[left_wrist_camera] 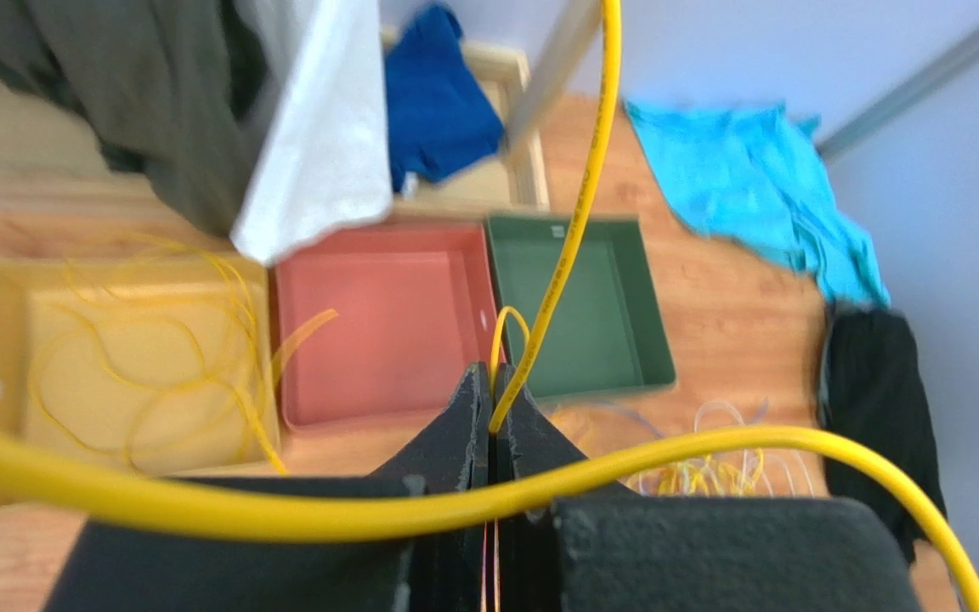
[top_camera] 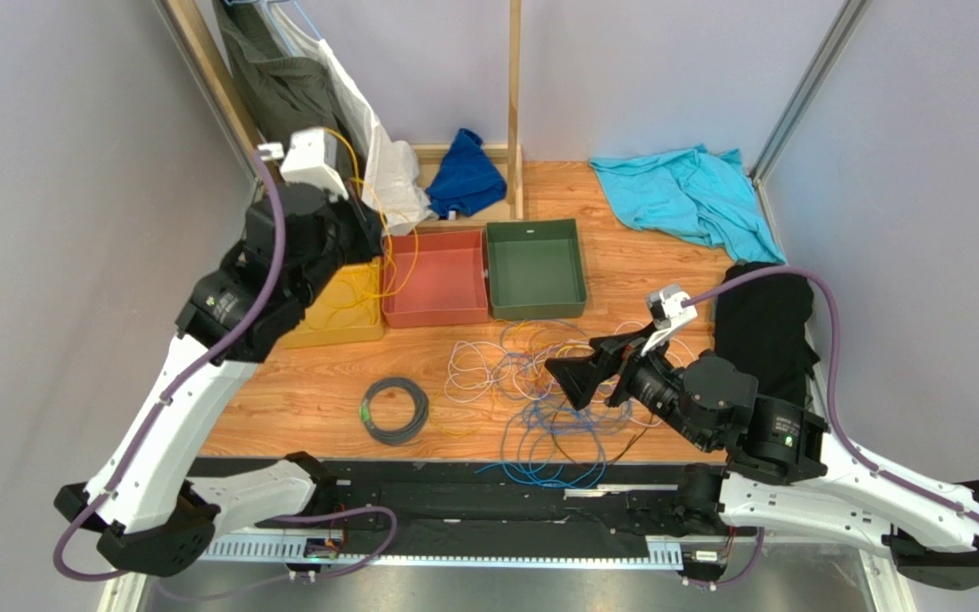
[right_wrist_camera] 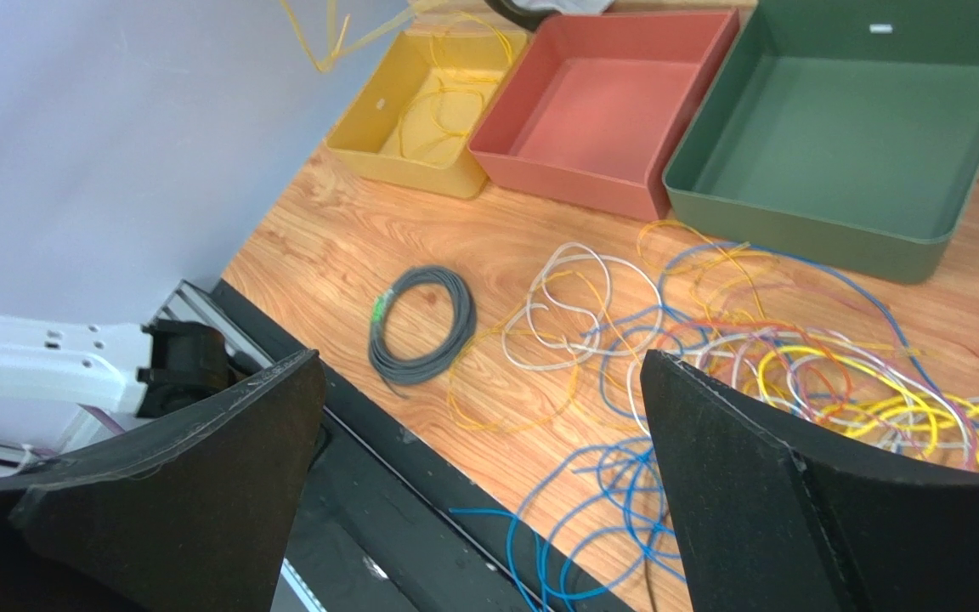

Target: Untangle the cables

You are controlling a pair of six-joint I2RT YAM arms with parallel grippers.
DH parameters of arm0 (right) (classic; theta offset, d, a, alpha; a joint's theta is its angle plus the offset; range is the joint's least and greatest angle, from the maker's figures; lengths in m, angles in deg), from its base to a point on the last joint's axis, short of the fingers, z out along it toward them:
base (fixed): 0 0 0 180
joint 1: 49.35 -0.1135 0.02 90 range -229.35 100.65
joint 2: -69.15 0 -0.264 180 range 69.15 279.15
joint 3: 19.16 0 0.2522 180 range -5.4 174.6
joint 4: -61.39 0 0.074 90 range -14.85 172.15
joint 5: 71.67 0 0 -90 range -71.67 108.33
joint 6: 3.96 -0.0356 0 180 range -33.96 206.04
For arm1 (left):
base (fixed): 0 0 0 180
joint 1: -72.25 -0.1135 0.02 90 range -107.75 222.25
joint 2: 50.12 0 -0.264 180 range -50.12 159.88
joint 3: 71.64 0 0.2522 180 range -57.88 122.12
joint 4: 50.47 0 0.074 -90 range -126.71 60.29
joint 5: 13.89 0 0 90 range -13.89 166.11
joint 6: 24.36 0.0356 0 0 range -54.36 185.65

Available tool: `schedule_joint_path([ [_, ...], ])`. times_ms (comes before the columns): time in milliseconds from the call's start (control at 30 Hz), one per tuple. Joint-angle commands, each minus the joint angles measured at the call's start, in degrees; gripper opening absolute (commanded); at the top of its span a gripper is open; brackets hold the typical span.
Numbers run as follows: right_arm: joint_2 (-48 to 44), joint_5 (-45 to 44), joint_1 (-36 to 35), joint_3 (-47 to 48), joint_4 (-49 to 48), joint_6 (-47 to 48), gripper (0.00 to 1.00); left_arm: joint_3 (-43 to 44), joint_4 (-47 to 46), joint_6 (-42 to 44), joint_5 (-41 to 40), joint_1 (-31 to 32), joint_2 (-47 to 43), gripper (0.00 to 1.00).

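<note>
Clearly the left gripper (left_wrist_camera: 492,431) pinches 1 yellow cable (left_wrist_camera: 568,242) (long axis toward 12 o'clock). The right gripper (right_wrist_camera: 479,370) gapes wide over the tangled cables (top_camera: 546,383), with the black coil (top_camera: 395,411) at their 9 o'clock.

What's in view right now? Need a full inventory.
yellow tray: 1, yellow, far left of row, yellow loops inside
red tray: 1, red, middle of row
green tray: 1, green, right of red
tangled cables: 1 pile, yellow/blue/white-grey/orange, table centre
black coil: 1, green tag, left of pile
yellow cable: 1, yellow, in the air
teal cloth: 1, far right corner
blue cloth: 1, behind trays
black cloth: 1, right edge
white cloth: 1, far left
table: 1, wood
left claw: black, shut on yellow cable
right claw: black, open, above pile
</note>
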State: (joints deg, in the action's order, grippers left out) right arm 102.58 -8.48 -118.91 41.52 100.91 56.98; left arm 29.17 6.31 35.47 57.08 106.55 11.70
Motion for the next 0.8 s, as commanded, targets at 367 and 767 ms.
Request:
schedule_joint_path([
  [367,-7.4,-1.2,0.1,-6.1,3.4,1.1,1.00,-0.1,1.0,3.2,0.2,-17.4,6.1,0.00],
  [767,-8.1,-3.6,0.1,-8.9,3.5,1.7,1.00,-7.8,-9.7,3.6,7.6,-27.1,16.7,0.00],
])
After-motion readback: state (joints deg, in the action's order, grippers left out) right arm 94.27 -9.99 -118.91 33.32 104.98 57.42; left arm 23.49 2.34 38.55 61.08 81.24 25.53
